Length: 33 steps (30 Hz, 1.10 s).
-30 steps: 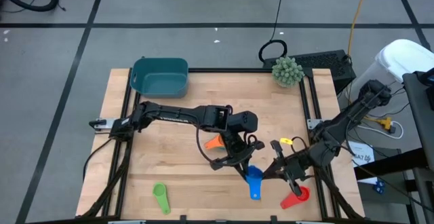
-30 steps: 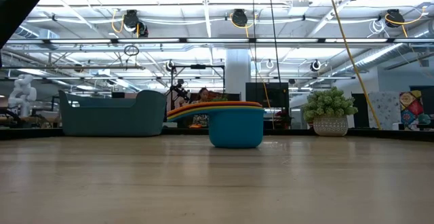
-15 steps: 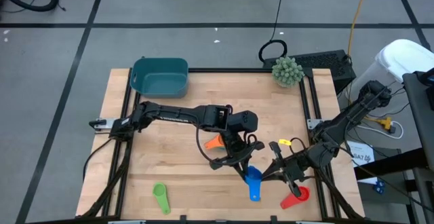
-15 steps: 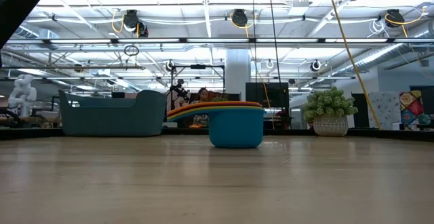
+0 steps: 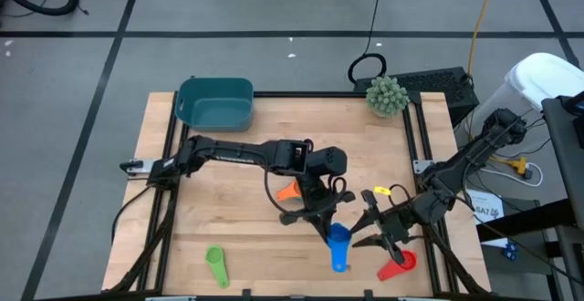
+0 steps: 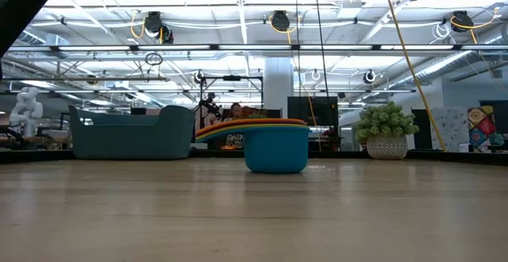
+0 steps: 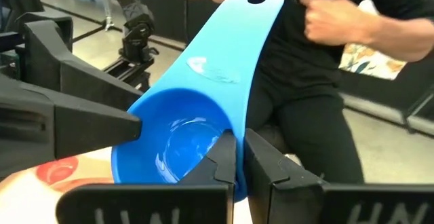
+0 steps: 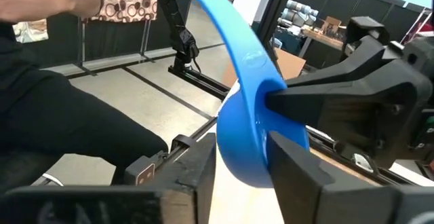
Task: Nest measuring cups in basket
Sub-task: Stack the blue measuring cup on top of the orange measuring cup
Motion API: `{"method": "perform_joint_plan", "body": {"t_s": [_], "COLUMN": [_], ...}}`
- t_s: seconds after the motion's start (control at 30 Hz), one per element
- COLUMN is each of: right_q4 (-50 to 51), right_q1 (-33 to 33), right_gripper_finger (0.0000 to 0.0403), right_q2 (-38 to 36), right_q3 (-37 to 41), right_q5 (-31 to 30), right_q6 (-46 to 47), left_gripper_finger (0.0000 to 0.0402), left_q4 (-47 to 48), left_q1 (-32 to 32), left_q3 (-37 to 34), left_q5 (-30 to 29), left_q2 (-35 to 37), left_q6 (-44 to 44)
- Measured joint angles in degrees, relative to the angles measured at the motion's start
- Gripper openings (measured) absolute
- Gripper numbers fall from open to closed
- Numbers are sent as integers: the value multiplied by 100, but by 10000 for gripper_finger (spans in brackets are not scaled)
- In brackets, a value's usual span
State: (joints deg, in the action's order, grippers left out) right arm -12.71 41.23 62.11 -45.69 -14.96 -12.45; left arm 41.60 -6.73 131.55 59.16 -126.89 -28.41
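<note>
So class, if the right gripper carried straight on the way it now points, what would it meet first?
Most likely the blue measuring cup, which sits between the right gripper's open fingers and is pinched at its rim by the left gripper. Just behind it comes the left gripper itself, though depth is hard to judge.

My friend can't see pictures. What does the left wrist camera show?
The left gripper is shut on the rim of a bright blue measuring cup, holding it up with its flat handle pointing away. The right gripper's dark fingers stand open beside the cup. Behind, a person in black clothes stands past the table.
</note>
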Motion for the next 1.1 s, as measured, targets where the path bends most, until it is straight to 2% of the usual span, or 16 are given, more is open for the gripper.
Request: {"method": "perform_joint_plan", "body": {"t_s": [0.13, 0.43, 0.57, 0.67, 0.77, 0.9, 1.0, 1.07, 1.1], "right_q4": [-67, -491, -602, -818, -636, -2, 538, 834, 903], "right_q1": [-8, -40, -25, -39, -32, 20, 12, 3, 6], "right_gripper_finger": [134, 131, 130, 130, 130, 130, 130, 130, 130], "right_q2": [33, 248, 357, 380, 394, 228, 154, 91, 34], "right_q3": [0, 9, 29, 9, 13, 22, 34, 39, 19], "right_q5": [-7, 53, 117, -93, -430, -680, -771, -804, -793], "right_q6": [-5, -126, -303, -351, -266, 17, 336, 624, 763], "left_gripper_finger": [9, 9, 9, 9, 9, 9, 9, 9, 9], "left_q4": [7, 1, -22, 5, 4, 196, 861, 1411, 1613], "left_q1": [74, 184, 193, 193, 180, 34, -43, -122, -175], "left_q3": [0, 3, 28, 20, 21, 22, 24, 24, 23], "left_q5": [313, 1466, 1587, 1539, 1004, -219, -1132, -2070, -2760], "left_q2": [0, 7, 52, 26, 42, 114, 130, 158, 161], "left_q6": [45, -14, -17, 1, 102, 353, 100, -86, -162]}}
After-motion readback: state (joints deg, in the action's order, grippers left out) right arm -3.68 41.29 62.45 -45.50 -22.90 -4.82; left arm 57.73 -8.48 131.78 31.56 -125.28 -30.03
